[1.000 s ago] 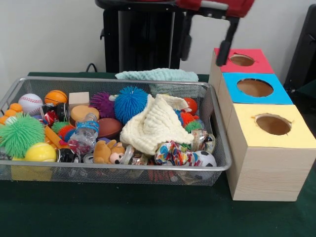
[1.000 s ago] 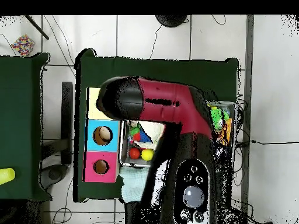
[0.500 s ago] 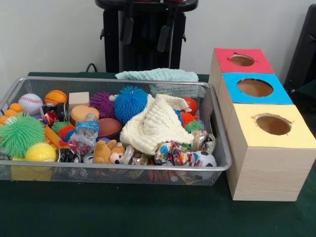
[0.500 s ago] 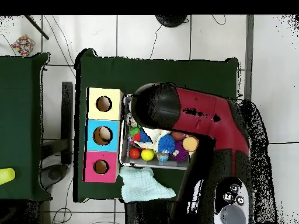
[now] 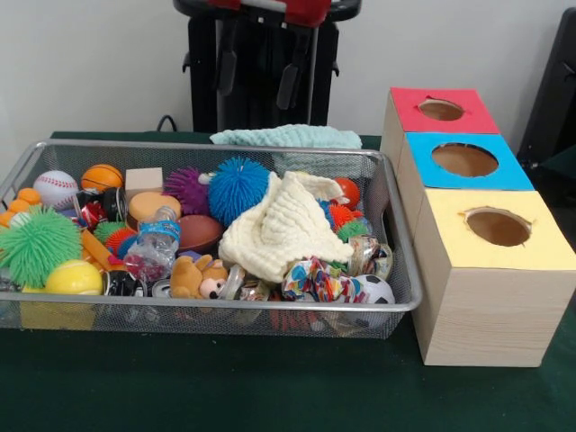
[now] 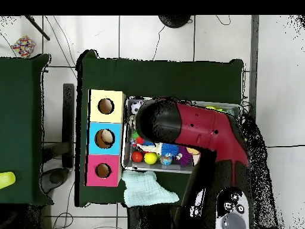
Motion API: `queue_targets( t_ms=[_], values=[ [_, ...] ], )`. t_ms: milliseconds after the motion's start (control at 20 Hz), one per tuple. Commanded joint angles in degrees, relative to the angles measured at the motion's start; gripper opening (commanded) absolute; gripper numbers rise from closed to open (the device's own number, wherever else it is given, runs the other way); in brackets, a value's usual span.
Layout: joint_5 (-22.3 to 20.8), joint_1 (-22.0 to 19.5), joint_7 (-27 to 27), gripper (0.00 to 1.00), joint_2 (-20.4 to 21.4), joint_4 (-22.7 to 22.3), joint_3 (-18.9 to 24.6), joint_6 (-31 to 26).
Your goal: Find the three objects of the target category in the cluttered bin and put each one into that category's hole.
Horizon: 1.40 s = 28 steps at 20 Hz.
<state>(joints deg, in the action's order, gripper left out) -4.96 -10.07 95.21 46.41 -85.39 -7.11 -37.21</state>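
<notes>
Above the bin (image 5: 396, 270), the empty gripper (image 5: 257, 70) hangs open; searching seems underway, next descending onto a target.

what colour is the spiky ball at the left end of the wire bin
Bright green. The spiky rubber ball shows best in the front view, lying against the wire mesh bin.

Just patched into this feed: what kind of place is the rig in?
Likely a robotics lab test bench: a wire bin of assorted toys, three colour-topped wooden boxes with holes, and loose cables on a tiled floor.
</notes>
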Motion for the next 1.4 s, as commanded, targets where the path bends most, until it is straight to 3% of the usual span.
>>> queue_targets(
  t_ms=[50,500,850,1400],
  values=[
    [-1.93,1.55,7.47,1.00,-2.57,-10.95,3.36,6.87],
    [-2.68,5.33,10.27,1.00,-5.89,-10.98,1.07,14.86],
    [-2.20,3.25,7.15,1.00,-8.90,-9.75,3.33,17.92],
    [-3.77,3.70,3.44,1.00,-8.52,-4.75,1.66,13.77]
  ],
)
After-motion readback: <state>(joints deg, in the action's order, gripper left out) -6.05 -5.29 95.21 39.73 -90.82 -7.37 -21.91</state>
